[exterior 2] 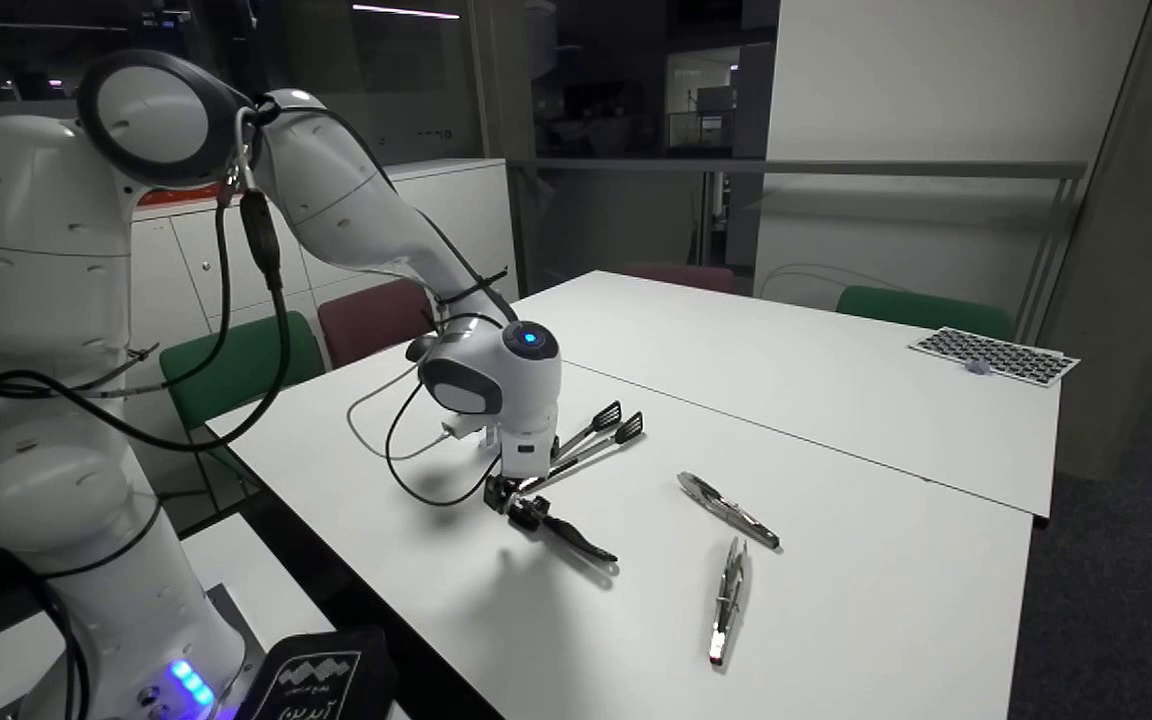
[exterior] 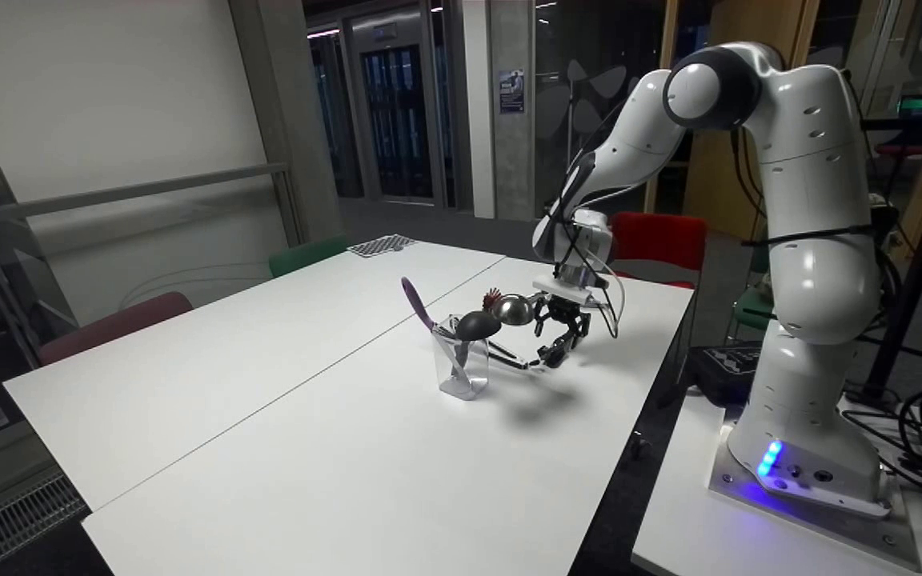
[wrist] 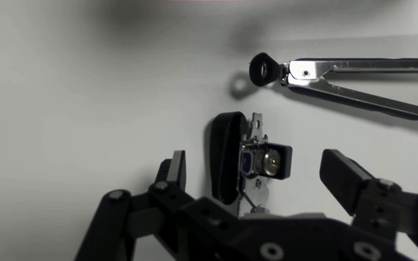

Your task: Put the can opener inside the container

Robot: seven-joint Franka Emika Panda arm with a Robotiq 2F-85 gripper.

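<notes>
The can opener (wrist: pixel 225 159) has a black oval part and a metal head with wheels. It is on the white table, its lower part hidden under the gripper body in the wrist view. Its black handles (exterior 2: pixel 581 542) show in an exterior view, its dark shape (exterior: pixel 555 354) in an exterior view. My gripper (wrist: pixel 254 163) is open, one finger on each side of the can opener, with gaps to both. The gripper (exterior: pixel 561 328) is low over the table in both exterior views (exterior 2: pixel 511 497). The clear container (exterior: pixel 477 374) stands upright, holding several utensils; it shows in only that view.
Tongs with black-edged legs (wrist: pixel 308 72) lie beside the can opener, their slotted black heads (exterior 2: pixel 628 428) pointing away. Two silver tongs (exterior 2: pixel 726 510) (exterior 2: pixel 729 603) lie farther along the table. A purple handle (exterior: pixel 416 302), black ladle (exterior: pixel 478 325) and silver bowl (exterior: pixel 513 310) rise around the container.
</notes>
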